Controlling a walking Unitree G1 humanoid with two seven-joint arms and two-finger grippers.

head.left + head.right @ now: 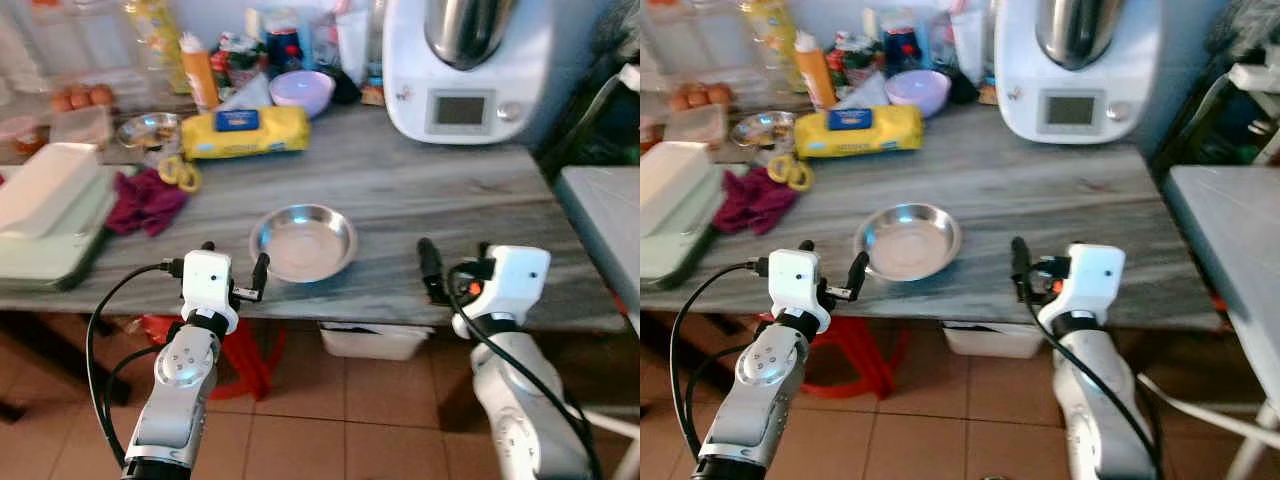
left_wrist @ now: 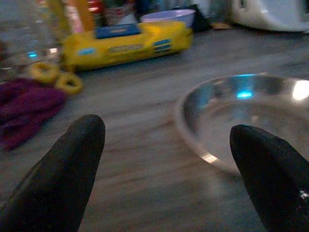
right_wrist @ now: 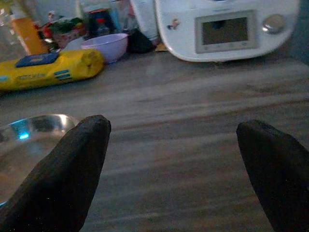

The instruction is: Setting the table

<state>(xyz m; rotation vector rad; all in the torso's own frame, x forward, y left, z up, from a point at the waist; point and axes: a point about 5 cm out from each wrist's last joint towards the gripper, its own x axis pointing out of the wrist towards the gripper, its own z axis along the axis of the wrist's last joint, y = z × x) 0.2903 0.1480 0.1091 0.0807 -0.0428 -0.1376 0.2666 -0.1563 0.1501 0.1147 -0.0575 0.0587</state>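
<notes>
Approach step: both grippers, left gripper (image 1: 233, 268) and right gripper (image 1: 452, 270), are hovering spread and empty at the table (image 1: 420, 190) edge, flanking the steel bowl (image 1: 303, 241); next likely needing a left-side rim grasp.

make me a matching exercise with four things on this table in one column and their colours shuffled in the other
Things:
1. dish
2. cloth
3. wipes pack
4. kitchen machine

Colours:
A. white
B. yellow
C. silver
D. dark red

Pairs: 1-C, 2-D, 3-B, 4-A
</notes>
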